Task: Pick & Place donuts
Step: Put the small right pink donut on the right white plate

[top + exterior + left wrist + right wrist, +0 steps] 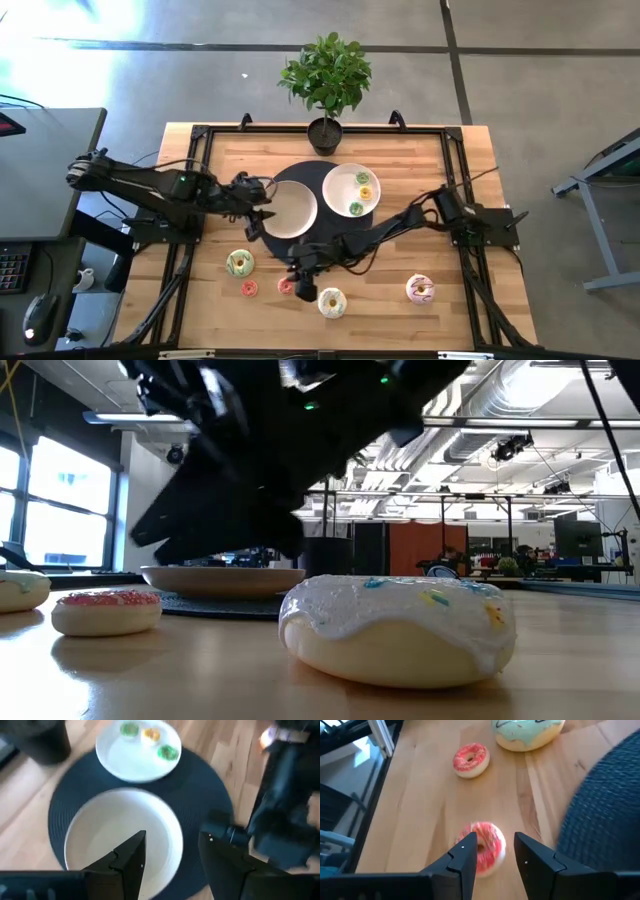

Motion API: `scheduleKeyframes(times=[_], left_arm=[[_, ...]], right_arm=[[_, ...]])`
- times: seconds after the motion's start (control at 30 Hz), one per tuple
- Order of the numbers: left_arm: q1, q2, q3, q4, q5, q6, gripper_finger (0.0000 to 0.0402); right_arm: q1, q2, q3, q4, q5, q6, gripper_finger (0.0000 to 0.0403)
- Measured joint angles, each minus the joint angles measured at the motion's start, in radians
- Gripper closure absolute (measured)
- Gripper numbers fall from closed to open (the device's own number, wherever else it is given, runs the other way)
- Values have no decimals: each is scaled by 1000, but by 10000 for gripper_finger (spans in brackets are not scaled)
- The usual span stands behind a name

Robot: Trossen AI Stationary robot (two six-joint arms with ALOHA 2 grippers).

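Wooden table (200, 310), no brand, label or writing readable anywhere on it or on the pieces.

Dark round mat (300, 175): under my left fingers, and off to one side of my right fingers. Two white plates sit on it. The bare plate (290, 210) lies directly beneath my left gripper (167, 855), whose fingers stand parted with nothing between them. The second plate (340, 180) lies beyond those fingertips and carries three tiny donuts (150, 735), two green and one yellow.

Potted plant (326, 75) at the table's far edge, well apart from both grippers.

Larger donuts: the cream-iced donut (331, 302) sits just beside my right gripper (492, 852); the green-iced donut (527, 732) lies ahead of those fingers; the pink-and-white donut (420, 290) is well apart from them.

Tiny pieces: my right fingers are open, still above a tiny pink donut (485, 845) resting on the wood, not closed on it. Another tiny pink donut (471, 759) lies ahead, near the green-iced one.
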Motion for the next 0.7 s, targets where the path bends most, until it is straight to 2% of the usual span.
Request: scheduleKeyframes(times=[0.13,0.37,0.47,0.6,0.7], left_arm=[[0,-47,-2,-6,-13,26,222],[0,-93,-2,-47,-15,28,222],[0,-96,-2,-54,-23,29,222],[0,-97,-3,-64,-31,29,222],[0,-96,-3,-65,-31,29,222]], right_arm=[[-10,65,48,-16,-49,13,276],[-8,112,63,-14,-58,31,285],[-8,112,63,-16,-57,26,315],[-16,88,59,-22,-77,3,381],[-27,45,57,-45,-121,-17,388]])
